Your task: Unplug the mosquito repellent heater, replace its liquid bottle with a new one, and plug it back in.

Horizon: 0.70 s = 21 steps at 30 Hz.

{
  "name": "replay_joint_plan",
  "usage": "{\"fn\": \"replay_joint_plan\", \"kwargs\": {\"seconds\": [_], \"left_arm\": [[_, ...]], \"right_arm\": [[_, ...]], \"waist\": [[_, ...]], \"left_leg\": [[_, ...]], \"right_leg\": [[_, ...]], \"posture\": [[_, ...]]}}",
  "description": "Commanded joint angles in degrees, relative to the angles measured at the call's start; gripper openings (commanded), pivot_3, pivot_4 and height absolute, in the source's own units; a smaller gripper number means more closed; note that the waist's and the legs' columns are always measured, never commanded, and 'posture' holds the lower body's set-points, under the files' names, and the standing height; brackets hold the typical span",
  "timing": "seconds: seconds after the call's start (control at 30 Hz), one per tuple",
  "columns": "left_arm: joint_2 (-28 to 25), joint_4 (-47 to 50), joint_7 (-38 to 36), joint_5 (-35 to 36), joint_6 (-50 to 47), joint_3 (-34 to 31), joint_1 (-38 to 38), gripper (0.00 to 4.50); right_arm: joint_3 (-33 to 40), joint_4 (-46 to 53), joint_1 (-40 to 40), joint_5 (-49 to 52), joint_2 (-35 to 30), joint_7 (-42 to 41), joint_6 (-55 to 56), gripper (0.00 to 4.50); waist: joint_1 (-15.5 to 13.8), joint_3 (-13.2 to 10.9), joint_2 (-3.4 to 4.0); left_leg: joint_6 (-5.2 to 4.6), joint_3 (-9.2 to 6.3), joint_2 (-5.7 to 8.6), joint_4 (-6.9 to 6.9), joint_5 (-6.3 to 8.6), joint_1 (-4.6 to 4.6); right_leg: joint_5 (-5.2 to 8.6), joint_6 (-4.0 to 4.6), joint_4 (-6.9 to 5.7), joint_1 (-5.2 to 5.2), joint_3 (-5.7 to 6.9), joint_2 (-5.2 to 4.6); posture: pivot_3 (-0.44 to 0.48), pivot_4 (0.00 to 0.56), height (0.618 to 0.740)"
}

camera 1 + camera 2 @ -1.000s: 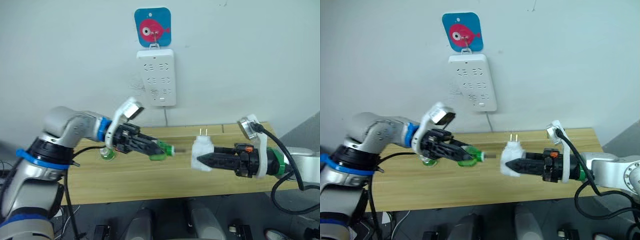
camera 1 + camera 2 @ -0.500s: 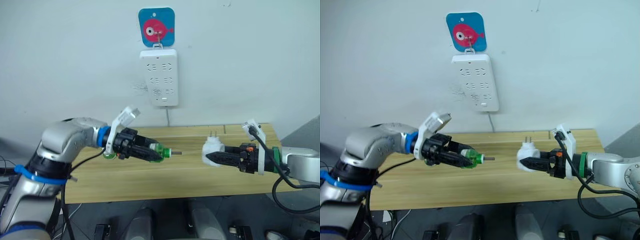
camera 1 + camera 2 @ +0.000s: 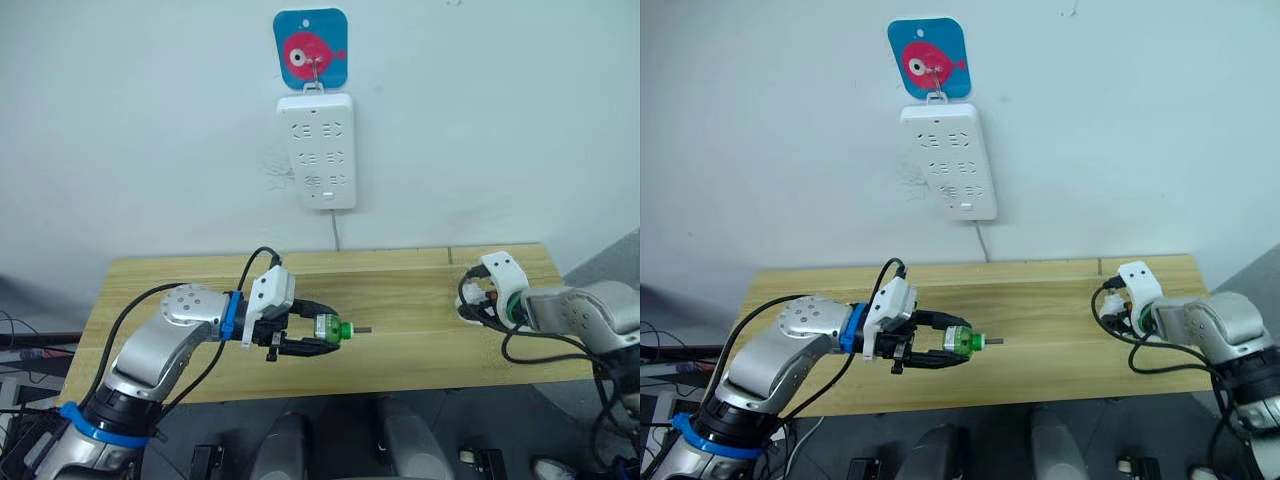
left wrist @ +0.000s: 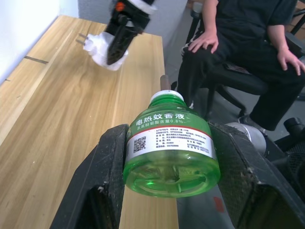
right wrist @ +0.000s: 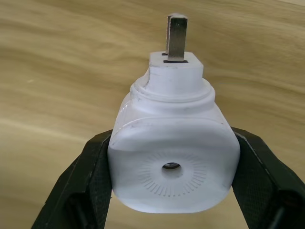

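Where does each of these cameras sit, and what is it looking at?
Head, both eyes: look forward and down at the table, wall and power strip; both arms show.
Left wrist: looks along the left gripper holding the green bottle.
Right wrist: looks along the right gripper holding the heater.
Shared: the left wrist view also shows the heater.

1. Mosquito repellent heater (image 5: 174, 162), white: one.
2. Green liquid bottles (image 4: 170, 150): two.
3. Power strip (image 3: 316, 150), wall-hung: one.
4. Fish hook plaque (image 3: 310, 48): one.
5. Desk (image 3: 400, 300), wooden: one.
6. Seated person (image 4: 248, 52): one.
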State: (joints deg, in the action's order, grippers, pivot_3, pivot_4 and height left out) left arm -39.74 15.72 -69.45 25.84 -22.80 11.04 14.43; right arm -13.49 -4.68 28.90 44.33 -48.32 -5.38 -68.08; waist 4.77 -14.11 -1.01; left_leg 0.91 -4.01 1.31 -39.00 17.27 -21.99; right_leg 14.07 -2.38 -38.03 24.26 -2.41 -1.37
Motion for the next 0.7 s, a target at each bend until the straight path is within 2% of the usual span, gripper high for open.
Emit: {"fn": "replay_joint_plan", "kwargs": {"seconds": [0.03, 0.23, 0.37, 0.43, 0.57, 0.7], "left_arm": [[0.9, 3.2, 0.8, -0.9, 2.2, 0.8, -1.2, 2.23], [2.2, 3.5, 1.9, -1.6, 2.5, 1.5, -1.5, 2.23], [3.0, 2.6, 1.9, -1.6, 2.6, 1.5, -0.8, 2.23], [3.3, 2.1, 1.8, -1.8, 2.8, 1.6, -0.5, 2.23], [5.6, 0.0, 3.6, -0.9, 3.6, -0.1, -0.6, 2.23], [10.5, -0.9, 7.7, -1.5, 7.9, -1.7, -1.8, 2.23]], "right_arm": [[0.3, -7.1, 3.6, -6.0, 1.6, -3.7, -0.6, 2.97], [1.0, -17.6, 8.0, -14.4, 5.6, -7.6, 0.9, 2.97], [3.3, -19.8, 8.8, -18.1, 7.4, -8.5, 1.2, 4.34], [4.2, -19.3, 8.6, -19.2, 7.7, -9.4, 1.1, 4.5], [9.7, -5.4, 3.2, -19.4, 1.4, -11.1, -1.3, 4.5], [25.6, 16.8, -4.8, -14.1, -0.4, -11.1, -9.3, 4.5]], "waist": [[0.0, -0.1, 0.0], [0.0, -0.6, -0.04], [0.0, -0.7, -0.06], [0.0, -0.9, 0.0], [-0.2, -1.1, 0.33], [-0.1, -1.1, 0.33]], "left_leg": [[-0.01, -0.01, 0.0, 0.02, 0.0, -0.01], [-0.02, -0.06, 0.0, 0.04, 0.01, -0.03], [-0.01, -0.06, 0.0, 0.04, 0.01, -0.01], [-0.02, -0.06, 0.0, 0.04, 0.01, -0.02], [-0.01, -0.08, 0.04, 0.03, 0.01, -0.08], [-0.01, -0.15, 0.06, 0.04, 0.01, -0.21]], "right_leg": [[0.0, 0.0, 0.01, 0.0, 0.01, 0.0], [-0.01, 0.01, 0.01, 0.0, 0.05, -0.01], [-0.01, 0.02, 0.01, -0.01, 0.05, -0.01], [-0.01, 0.02, 0.0, 0.0, 0.05, 0.0], [-0.01, 0.01, 0.01, 0.01, 0.08, -0.03], [-0.01, 0.0, 0.06, 0.07, 0.12, -0.06]], "posture": [[-0.111, 0.291, 0.74], [-0.111, 0.293, 0.74], [-0.113, 0.293, 0.74], [-0.128, 0.289, 0.74], [-0.151, 0.278, 0.74], [-0.172, 0.254, 0.74]]}}
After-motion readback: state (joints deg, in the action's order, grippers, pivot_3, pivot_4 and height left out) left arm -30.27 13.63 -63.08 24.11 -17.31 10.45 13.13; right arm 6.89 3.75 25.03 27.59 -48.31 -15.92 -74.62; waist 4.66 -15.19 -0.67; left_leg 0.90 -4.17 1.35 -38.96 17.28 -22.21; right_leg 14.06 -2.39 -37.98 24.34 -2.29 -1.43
